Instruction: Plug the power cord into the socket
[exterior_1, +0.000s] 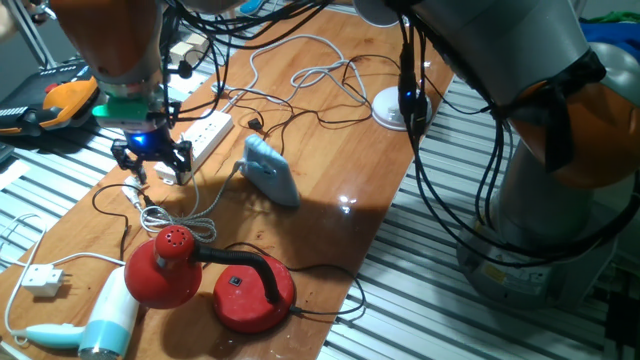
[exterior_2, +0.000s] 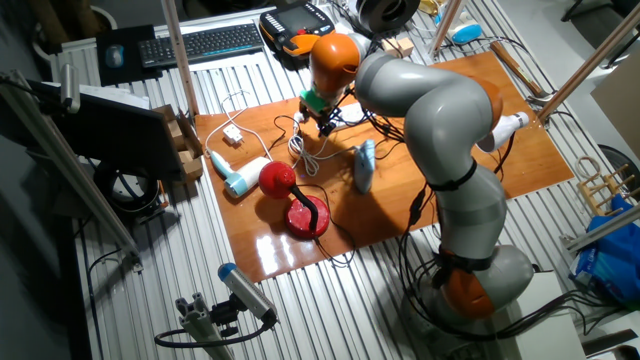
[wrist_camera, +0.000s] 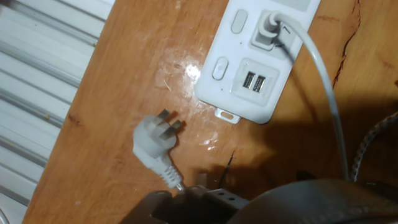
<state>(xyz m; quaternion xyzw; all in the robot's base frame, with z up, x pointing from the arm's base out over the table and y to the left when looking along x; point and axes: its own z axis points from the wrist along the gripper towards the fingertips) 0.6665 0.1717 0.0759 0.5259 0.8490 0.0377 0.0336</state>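
Observation:
The socket (exterior_1: 207, 136) is a long white power strip lying on the wooden table. In the hand view the socket (wrist_camera: 261, 62) fills the top right, with a white plug and white cord sitting in one outlet. The power cord (exterior_1: 258, 125) is a thin black cable on the table behind the strip; its small dark end lies near the strip's far end, away from my hand. My gripper (exterior_1: 152, 165) hovers just in front of the strip's near end, open and holding nothing. Below it lies a loose white plug (wrist_camera: 155, 142) on a braided cord. My dark finger parts are at the bottom of the hand view.
A blue iron (exterior_1: 270, 170) stands right of the strip. A red lamp (exterior_1: 170, 265) and a hair dryer (exterior_1: 105, 320) lie at the front, with a square white plug (exterior_1: 40, 280) to their left. The table's left edge (wrist_camera: 68, 118) meets ribbed metal.

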